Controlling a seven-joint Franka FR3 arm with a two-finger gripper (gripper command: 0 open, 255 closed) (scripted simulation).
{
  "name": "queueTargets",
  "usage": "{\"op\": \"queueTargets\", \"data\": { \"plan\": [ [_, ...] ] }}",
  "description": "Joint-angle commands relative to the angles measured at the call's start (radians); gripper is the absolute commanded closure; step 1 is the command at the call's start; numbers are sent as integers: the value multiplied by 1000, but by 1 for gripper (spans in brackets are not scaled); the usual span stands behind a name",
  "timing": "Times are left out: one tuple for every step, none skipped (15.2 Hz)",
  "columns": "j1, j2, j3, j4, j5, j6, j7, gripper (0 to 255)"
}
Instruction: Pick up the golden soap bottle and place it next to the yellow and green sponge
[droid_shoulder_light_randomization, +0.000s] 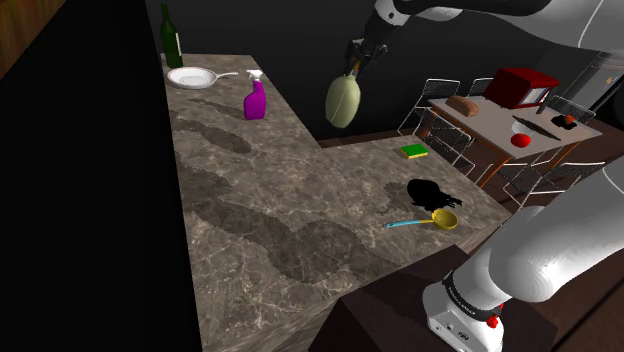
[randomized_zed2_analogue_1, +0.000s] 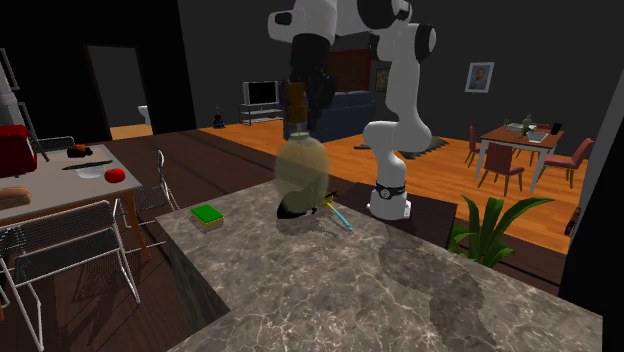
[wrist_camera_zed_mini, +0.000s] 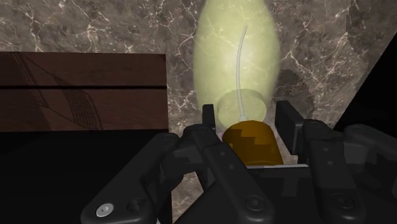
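A pale yellow-green translucent soap bottle (droid_shoulder_light_randomization: 342, 101) with a golden-brown cap hangs high above the marble counter, held by its cap in my black gripper (droid_shoulder_light_randomization: 357, 66). In the second exterior view the bottle (randomized_zed2_analogue_1: 300, 168) hangs over the counter near the sponge (randomized_zed2_analogue_1: 208, 216). The wrist view shows the fingers (wrist_camera_zed_mini: 208, 119) clasping the cap, with the bottle body (wrist_camera_zed_mini: 236, 54) pointing down at the marble. The yellow and green sponge (droid_shoulder_light_randomization: 414, 152) lies flat near the counter's edge, below the bottle and toward the shoulder view's right.
A yellow ladle with a blue handle (droid_shoulder_light_randomization: 428, 220) lies near the stand. A purple spray bottle (droid_shoulder_light_randomization: 255, 100), a white pan (droid_shoulder_light_randomization: 191, 77) and a dark green bottle (droid_shoulder_light_randomization: 171, 38) stand at the counter's far end. Beyond the counter edge are wire chairs (droid_shoulder_light_randomization: 440, 135) and a table.
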Motion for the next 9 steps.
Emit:
{"op": "queueTargets", "data": {
  "plan": [
    [0, 4, 0, 36, 0, -31, 3, 255],
    [0, 7, 0, 52, 0, -45, 3, 255],
    [0, 9, 0, 68, 0, -59, 4, 255],
    [0, 11, 0, 85, 0, -72, 5, 255],
    [0, 14, 0, 101, 0, -86, 6, 255],
    [0, 17, -1, 118, 0, -100, 6, 255],
    [0, 21, -1, 136, 0, -115, 7, 255],
    [0, 24, -1, 153, 0, -129, 8, 255],
    [0, 28, -1, 172, 0, -143, 8, 255]
  ]
}}
